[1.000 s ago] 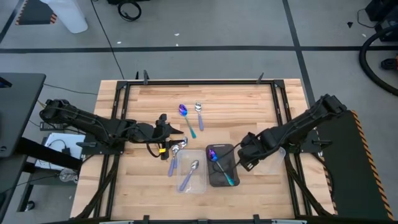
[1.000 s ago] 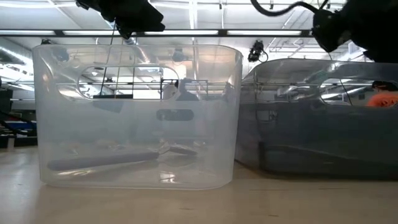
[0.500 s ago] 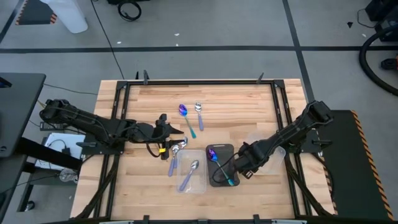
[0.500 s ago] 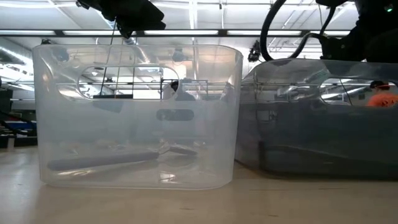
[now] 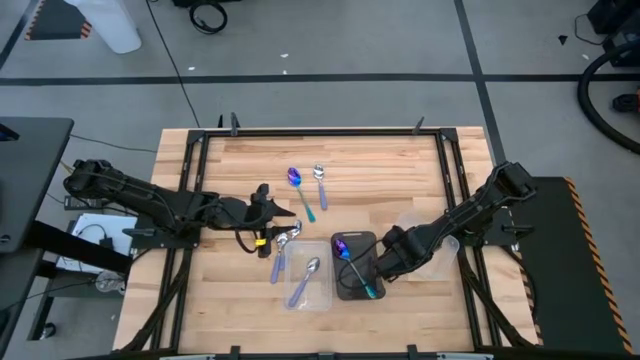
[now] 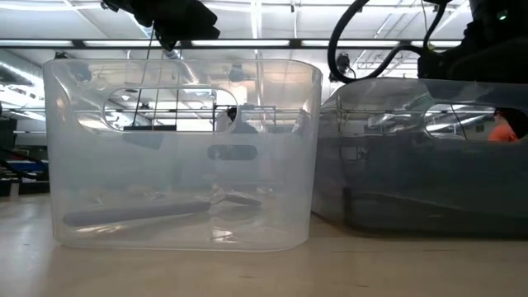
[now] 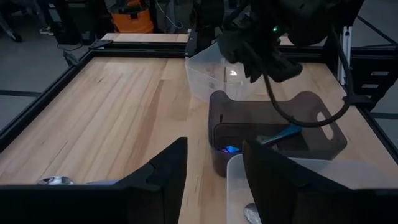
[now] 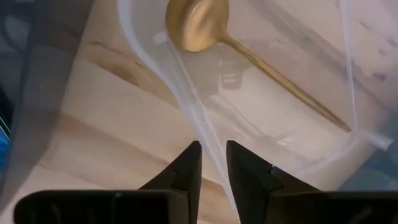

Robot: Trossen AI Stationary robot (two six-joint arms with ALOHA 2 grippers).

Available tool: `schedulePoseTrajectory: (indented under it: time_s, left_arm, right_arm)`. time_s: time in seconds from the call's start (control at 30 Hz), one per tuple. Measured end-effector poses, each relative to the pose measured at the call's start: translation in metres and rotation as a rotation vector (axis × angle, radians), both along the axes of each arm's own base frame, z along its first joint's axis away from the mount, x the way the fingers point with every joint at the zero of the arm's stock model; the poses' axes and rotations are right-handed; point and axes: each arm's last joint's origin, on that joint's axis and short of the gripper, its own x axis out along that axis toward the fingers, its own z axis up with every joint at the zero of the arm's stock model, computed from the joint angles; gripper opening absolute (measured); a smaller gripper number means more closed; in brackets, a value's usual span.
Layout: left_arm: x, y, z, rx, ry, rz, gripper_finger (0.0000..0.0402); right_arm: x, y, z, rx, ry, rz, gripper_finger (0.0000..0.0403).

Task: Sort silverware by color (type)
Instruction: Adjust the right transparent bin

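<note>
The wooden table (image 5: 390,170) carries three trays side by side near its front edge: a clear tray (image 5: 306,283) holding one silver spoon (image 5: 306,280), a dark tray (image 5: 352,262) holding an iridescent spoon (image 5: 354,266) with a teal handle, and a second clear tray (image 5: 432,250) on the right with a gold spoon (image 8: 205,23) inside.

The step in hand looks like the right arm's business at that right-hand tray. The right gripper (image 8: 211,163) sits low over the tray's near wall, its fingers drawn nearly together with only a narrow gap, the thin plastic rim running between them. Nothing is held that I can see (the gold spoon lies clear of the fingers, deeper in the tray). Its next move probably calls for closing on the rim and shifting the tray.

The left gripper (image 5: 268,206) hovers mid-table with fingers apart and empty, just behind a silver spoon (image 5: 283,243) lying on the wood beside the first clear tray. Farther back lie two more unsorted pieces, another iridescent spoon (image 5: 299,189) and a small silver spoon (image 5: 320,182), close together. The tray walls stand between any grasped spoon and its place, so each drop needs height.
</note>
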Motion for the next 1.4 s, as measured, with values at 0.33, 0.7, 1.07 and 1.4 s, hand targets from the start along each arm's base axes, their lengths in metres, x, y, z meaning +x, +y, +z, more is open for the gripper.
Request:
schedulePoseTrajectory:
  time_s: [0.33, 0.7, 1.07, 1.4]
  left_arm:
    - [0.000, 0.000, 0.000, 0.000, -0.001, -0.001, 0.0162]
    - [0.000, 0.000, 0.000, 0.035, -0.001, -0.013, 0.0162]
    - [0.001, 0.000, 0.003, 0.077, -0.026, -0.029, 0.0162]
    - [-0.001, -0.005, 0.000, 0.057, 0.004, -0.087, 0.0162]
  right_arm:
    - [0.006, 0.003, -0.001, 0.009, -0.059, -0.207, 0.0073]
    - [0.010, 0.005, -0.001, 0.025, -0.093, -0.409, 0.0072]
    - [0.015, 0.006, -0.001, 0.007, -0.169, -0.586, 0.0072]
    - [0.017, 0.005, -0.001, -0.046, -0.235, -0.691, 0.0072]
